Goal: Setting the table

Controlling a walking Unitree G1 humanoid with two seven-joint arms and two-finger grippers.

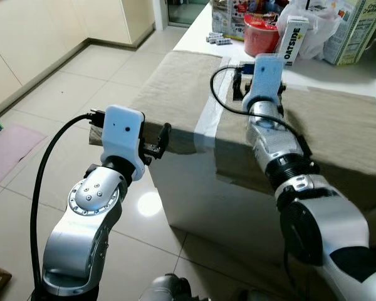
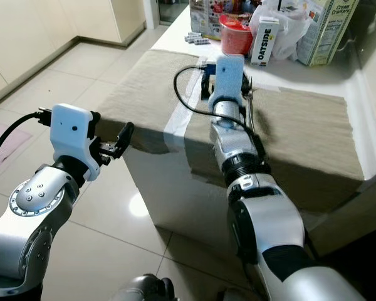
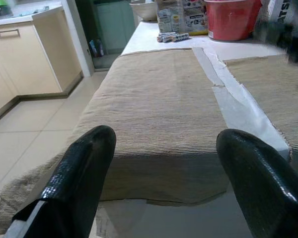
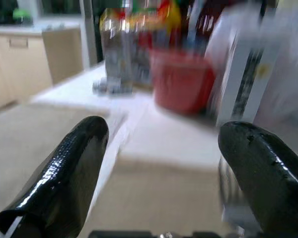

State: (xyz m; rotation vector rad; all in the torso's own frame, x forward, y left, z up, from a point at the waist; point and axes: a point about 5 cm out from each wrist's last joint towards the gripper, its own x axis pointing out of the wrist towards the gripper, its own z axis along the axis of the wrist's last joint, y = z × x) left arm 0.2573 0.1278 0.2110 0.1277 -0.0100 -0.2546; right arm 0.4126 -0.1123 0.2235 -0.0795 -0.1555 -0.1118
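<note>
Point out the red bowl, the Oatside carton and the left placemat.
red bowl (image 1: 261, 37), left eye view, its side wall
Oatside carton (image 1: 292, 41), left eye view, its printed front
left placemat (image 3: 159, 104), left wrist view, its woven middle

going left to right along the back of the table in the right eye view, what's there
small batteries → red bowl → Oatside carton → white plastic bag → cracker box
</note>
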